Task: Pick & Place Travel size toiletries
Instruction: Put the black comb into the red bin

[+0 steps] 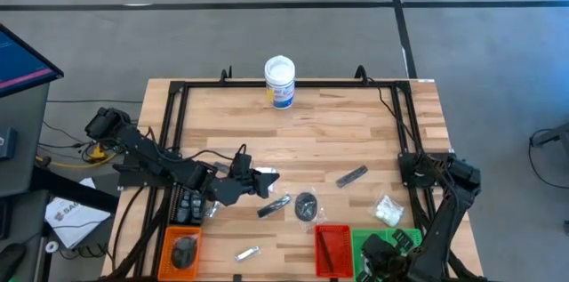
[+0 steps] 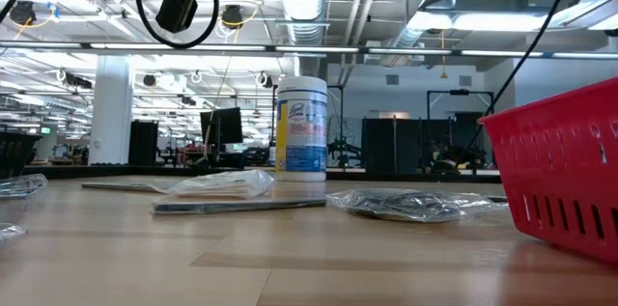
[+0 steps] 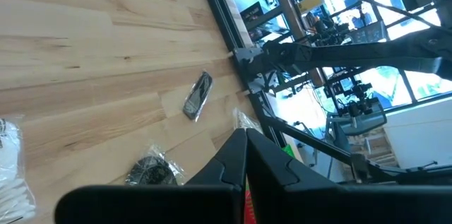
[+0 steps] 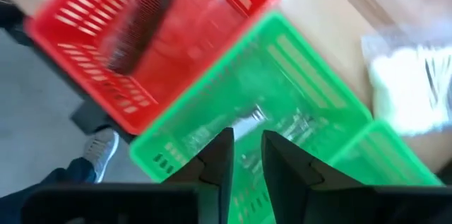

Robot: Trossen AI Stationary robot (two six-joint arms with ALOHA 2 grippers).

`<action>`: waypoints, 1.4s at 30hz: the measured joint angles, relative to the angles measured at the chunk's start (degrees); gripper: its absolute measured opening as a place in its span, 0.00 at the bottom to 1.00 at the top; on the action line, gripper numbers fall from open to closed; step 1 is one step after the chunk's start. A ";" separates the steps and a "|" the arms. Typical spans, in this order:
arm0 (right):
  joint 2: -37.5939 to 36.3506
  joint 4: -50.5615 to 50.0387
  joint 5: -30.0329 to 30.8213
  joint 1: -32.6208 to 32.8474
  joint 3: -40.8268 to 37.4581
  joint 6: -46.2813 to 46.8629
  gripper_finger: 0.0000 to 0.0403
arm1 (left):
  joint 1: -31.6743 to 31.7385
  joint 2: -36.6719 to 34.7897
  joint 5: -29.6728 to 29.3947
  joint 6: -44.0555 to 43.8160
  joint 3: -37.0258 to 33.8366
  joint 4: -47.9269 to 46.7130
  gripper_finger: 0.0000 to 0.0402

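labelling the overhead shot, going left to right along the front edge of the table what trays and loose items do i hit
orange tray → small silvery sachet → red tray → green tray, with the right end effector over it

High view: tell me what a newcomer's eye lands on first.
The white tub with the blue label stands alone at the table's far edge. Along the near edge sit three bright trays: orange, red and green, with small toiletry packets scattered between. The left gripper, shut, hangs over the table's middle, while the right gripper, slightly parted, is above the green tray.
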 joint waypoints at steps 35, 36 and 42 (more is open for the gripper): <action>-0.01 -1.52 8.80 -6.24 7.44 -29.09 0.16 | -1.39 0.00 1.47 3.38 0.02 0.54 0.00; -0.13 -1.64 8.84 -6.58 7.44 -29.55 0.16 | -1.37 0.00 1.68 3.59 0.02 0.52 0.00; -1.16 -2.40 10.09 -8.46 7.41 -33.21 0.16 | 0.10 0.00 4.30 5.22 0.02 0.43 0.00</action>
